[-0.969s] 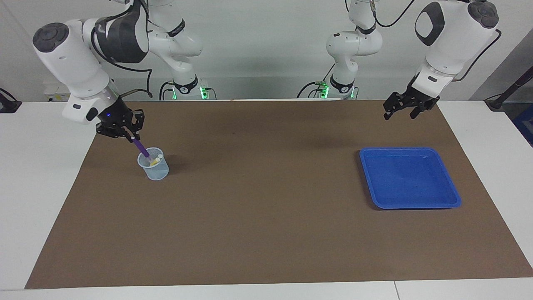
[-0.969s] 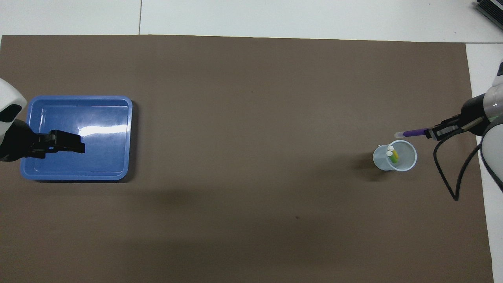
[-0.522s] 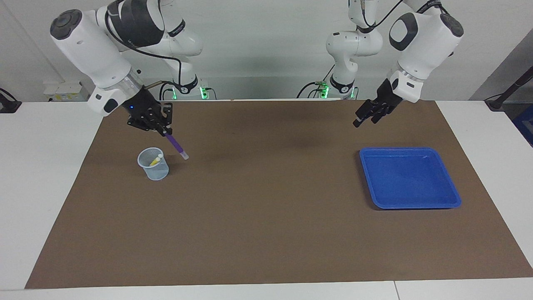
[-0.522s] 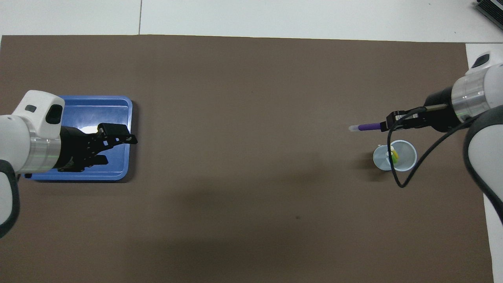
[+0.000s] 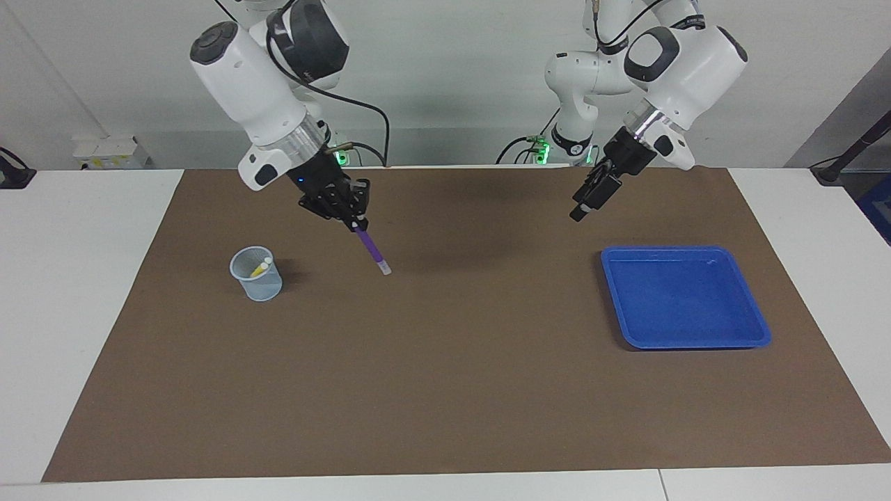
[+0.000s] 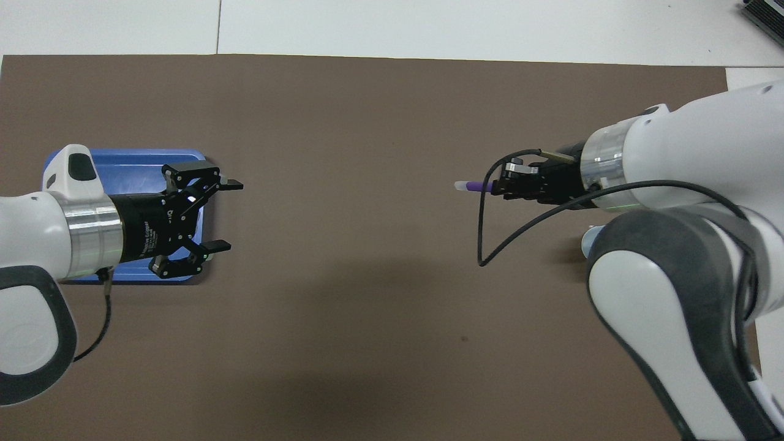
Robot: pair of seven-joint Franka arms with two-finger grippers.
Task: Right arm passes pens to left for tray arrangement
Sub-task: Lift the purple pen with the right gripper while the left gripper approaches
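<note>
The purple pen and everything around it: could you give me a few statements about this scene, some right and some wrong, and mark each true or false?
1. The right gripper is shut on the purple pen, holding it in the air above the brown mat. True.
2. The left gripper already grips the pen's whitish cap end. False: it is open, up in the air near the blue tray with nothing in it, well apart from the pen.
3. The blue tray has pens lying in it. False: no pen lies in it.
4. The mesh cup has a yellow pen in it. True.
5. The cup stands inside the tray. False: it stands on the mat toward the right arm's end of the table.
</note>
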